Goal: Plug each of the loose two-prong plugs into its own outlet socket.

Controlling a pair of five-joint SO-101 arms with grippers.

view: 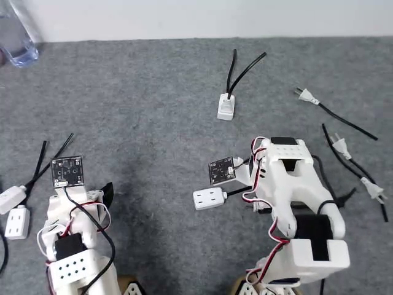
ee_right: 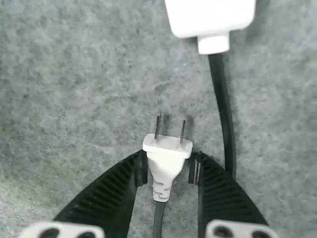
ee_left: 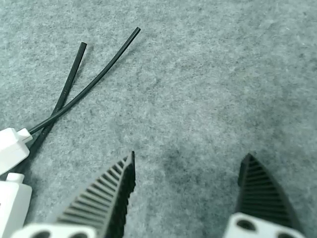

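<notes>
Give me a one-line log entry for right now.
right tool: part open around plug | prongs: toward outlet socket, not inserted | left tool: open, empty, above carpet

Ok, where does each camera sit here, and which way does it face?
High view: fixed above the table, looking down; left arm and right arm show at the bottom.
Left wrist view: on the left arm, looking past its open fingers at two cords.
Right wrist view: on the right arm, looking along its fingers, part open around a plug, toward an outlet.
Shared: that outlet also lies in the high view.
</notes>
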